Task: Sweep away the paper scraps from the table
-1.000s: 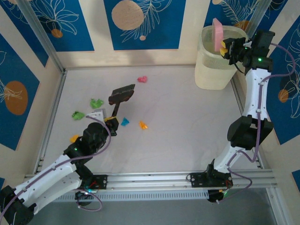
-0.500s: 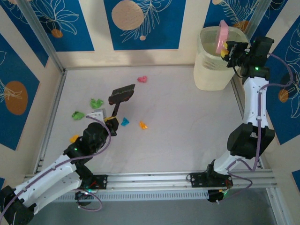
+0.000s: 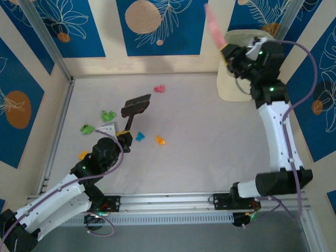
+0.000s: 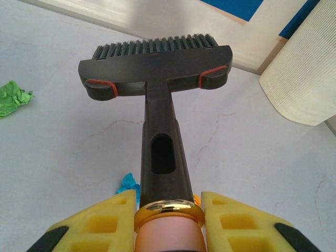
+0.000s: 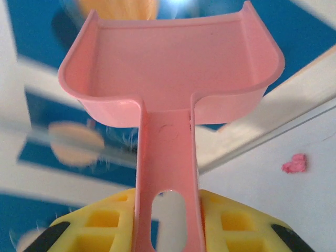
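Note:
Paper scraps lie across the left half of the table [image 3: 210, 142]: a pink one [image 3: 159, 88] at the back, two green ones [image 3: 108, 115] [image 3: 87, 128], a cyan one [image 3: 140, 136], an orange one [image 3: 160, 140] and a yellow-orange one [image 3: 83, 155]. My left gripper [image 3: 124, 137] is shut on the handle of the dark brush [image 3: 136, 105], whose bristles point to the far wall. The left wrist view has the brush [image 4: 155, 65], a green scrap [image 4: 11, 97] and the cyan scrap [image 4: 127, 185]. My right gripper [image 3: 231, 55] is shut on the pink dustpan [image 3: 212, 23], held high and tilted. The pan [image 5: 173, 68] looks empty.
The pale waste bin [image 3: 231, 89] stands in the far right corner, partly behind my right arm, and shows as a ribbed wall [image 4: 304, 68] in the left wrist view. Aluminium rails and cream walls with blue panels edge the table. The pink scrap [image 5: 295, 164] lies well to the left of the dustpan.
My right arm has swung left from over the bin, carrying the dustpan up and away from it. The left arm and the brush have not moved.

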Robot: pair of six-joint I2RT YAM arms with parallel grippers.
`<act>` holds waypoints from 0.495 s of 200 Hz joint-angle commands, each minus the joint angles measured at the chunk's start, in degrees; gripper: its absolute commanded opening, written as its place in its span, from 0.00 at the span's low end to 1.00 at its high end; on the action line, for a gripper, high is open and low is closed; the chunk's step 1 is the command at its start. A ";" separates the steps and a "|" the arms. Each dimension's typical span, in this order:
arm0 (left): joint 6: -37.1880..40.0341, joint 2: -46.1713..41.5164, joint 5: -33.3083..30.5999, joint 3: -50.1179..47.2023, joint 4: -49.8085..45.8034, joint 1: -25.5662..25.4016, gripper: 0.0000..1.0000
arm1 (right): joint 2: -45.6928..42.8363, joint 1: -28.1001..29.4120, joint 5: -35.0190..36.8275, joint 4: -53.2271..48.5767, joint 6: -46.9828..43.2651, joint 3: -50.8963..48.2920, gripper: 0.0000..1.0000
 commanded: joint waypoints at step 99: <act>-3.24 -10.67 -13.59 -0.58 -5.18 -0.32 0.00 | -6.37 25.06 26.75 8.04 -41.38 -39.46 0.00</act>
